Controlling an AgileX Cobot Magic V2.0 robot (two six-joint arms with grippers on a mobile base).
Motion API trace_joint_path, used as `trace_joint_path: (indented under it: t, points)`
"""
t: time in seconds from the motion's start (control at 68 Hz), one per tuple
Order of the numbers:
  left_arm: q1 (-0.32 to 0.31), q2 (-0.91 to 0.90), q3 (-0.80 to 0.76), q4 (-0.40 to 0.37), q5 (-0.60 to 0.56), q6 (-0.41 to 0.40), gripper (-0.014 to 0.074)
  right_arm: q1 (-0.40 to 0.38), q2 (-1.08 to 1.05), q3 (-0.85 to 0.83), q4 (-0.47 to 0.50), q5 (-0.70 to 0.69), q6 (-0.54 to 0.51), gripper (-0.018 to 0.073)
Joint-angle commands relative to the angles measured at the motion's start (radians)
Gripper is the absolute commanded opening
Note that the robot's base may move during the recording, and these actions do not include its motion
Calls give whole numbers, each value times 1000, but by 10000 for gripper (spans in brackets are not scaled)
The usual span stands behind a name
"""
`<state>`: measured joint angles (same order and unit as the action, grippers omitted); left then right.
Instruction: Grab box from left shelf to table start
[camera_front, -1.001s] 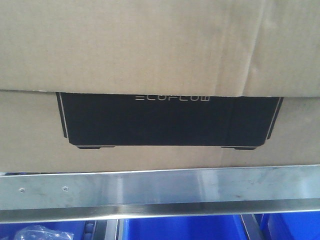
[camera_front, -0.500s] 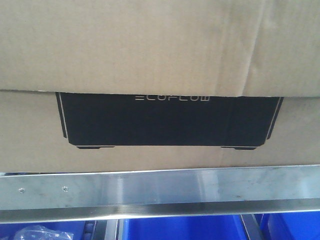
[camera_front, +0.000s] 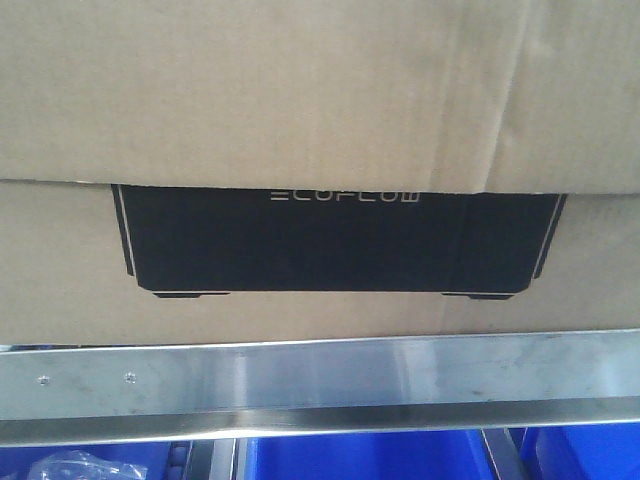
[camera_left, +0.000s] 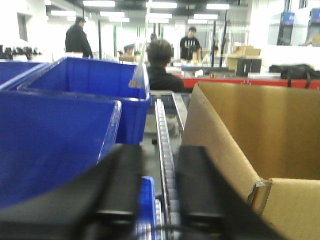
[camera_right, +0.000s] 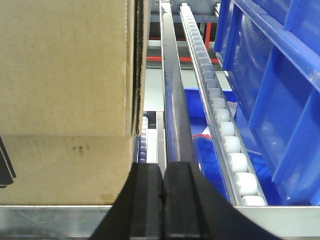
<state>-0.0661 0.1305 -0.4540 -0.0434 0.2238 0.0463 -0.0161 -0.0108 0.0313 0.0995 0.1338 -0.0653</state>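
Box (camera_front: 320, 100) lies between left hand (camera_left: 159, 200) and right hand (camera_right: 163, 195).

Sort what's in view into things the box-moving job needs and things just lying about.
Job: ECOFLOW cardboard box; left shelf; left pincer; right pincer.
Lying about: blue bins; people in the background.

box (camera_front: 300, 100): matt corrugated cardboard | shelf rail (camera_front: 320, 385): brushed steel | bins (camera_left: 50, 145): smooth plastic
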Motion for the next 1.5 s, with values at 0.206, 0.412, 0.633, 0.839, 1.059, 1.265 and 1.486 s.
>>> trace_joint_path:
  t: [0.206, 0.412, 0.633, 0.839, 1.059, 1.265, 1.486]
  points:
    - [-16, 244, -277, -82, 181, 0, 390, -5, -8, 3, -6, -94, -4, 57]
    - [-177, 481, -497, -125, 328, 0, 368, -5, -8, 3, -6, -94, -4, 57]
    - [-316, 744, -674, -100, 424, 0, 368, -5, -8, 3, -6, -94, -4, 57]
    - [-293, 984, -884, -56, 644, -152, 368, -5, -8, 3, -6, -94, -4, 57]
    - [-291, 1188, -1102, 118, 903, -297, 368, -5, -8, 3, -6, -94, -4, 57]
    - [-291, 1298, -1170, 138, 1008, -340, 368, -5, -8, 3, -6, -108, -4, 57]
    - [-291, 1317, -1171, 133, 1015, -340, 368, -5, -8, -24, 0, -186, -3, 57]
